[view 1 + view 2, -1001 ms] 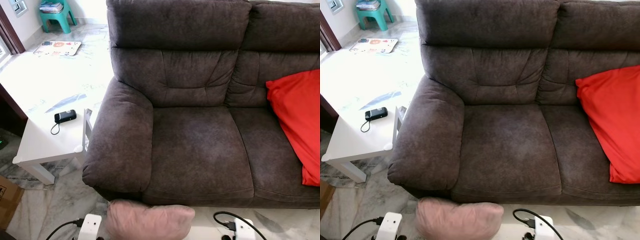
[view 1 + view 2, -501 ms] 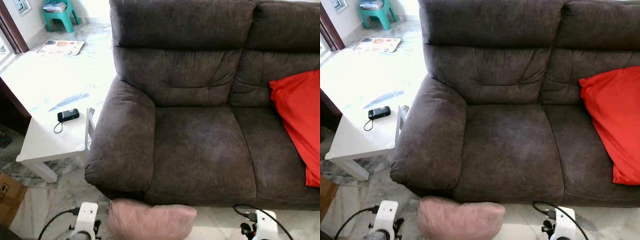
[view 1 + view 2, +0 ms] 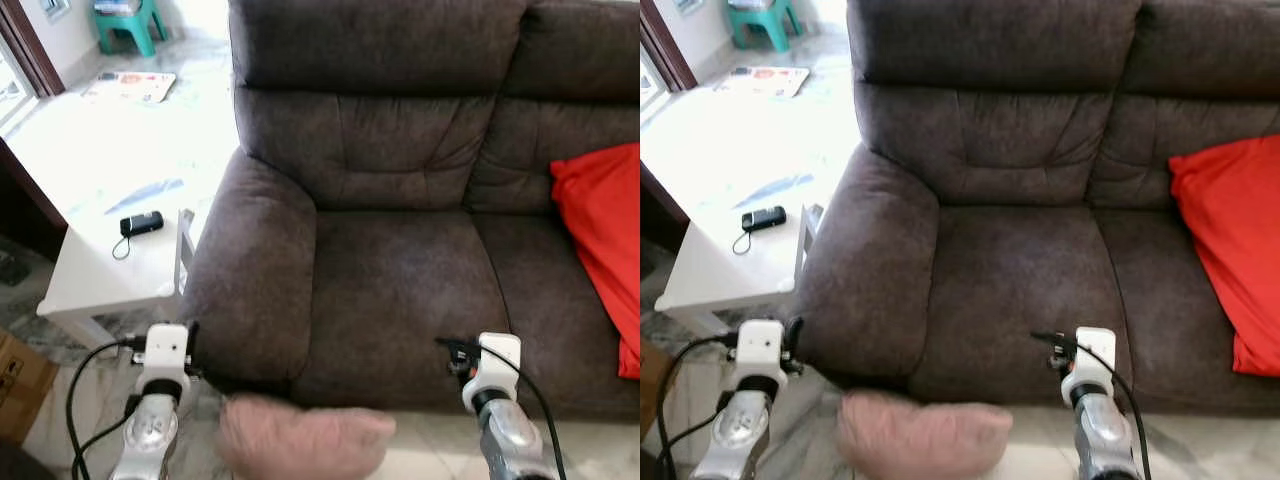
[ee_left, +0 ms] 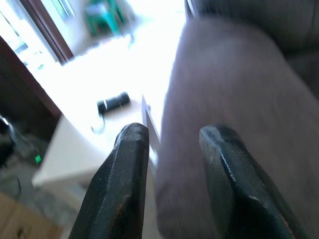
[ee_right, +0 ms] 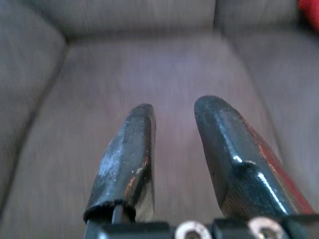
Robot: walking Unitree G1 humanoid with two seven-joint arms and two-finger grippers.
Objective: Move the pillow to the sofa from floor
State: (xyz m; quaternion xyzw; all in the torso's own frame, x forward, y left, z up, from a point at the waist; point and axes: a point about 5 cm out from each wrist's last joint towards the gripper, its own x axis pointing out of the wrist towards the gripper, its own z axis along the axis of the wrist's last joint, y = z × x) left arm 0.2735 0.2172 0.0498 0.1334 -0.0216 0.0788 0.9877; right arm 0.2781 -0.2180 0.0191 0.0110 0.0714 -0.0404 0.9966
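A pink pillow (image 3: 305,446) lies on the marble floor against the front of the dark brown sofa (image 3: 400,290), below its left seat. My left arm (image 3: 165,352) is raised beside the sofa's left armrest, above and left of the pillow. Its gripper (image 4: 172,133) is open and empty, pointing along the armrest. My right arm (image 3: 494,366) is raised over the front edge of the left seat cushion, right of the pillow. That gripper (image 5: 173,108) is open with nothing between its fingers, facing the seat. Neither gripper touches the pillow.
A red pillow (image 3: 603,250) leans on the sofa's right seat. A white side table (image 3: 110,270) with a small black device (image 3: 141,223) stands left of the armrest. A cardboard box (image 3: 15,385) sits at the lower left, a teal stool (image 3: 125,20) far back.
Both arms have come up into the head views, on either side of the pink pillow. The camera has shifted a little. The pillow stays on the floor.
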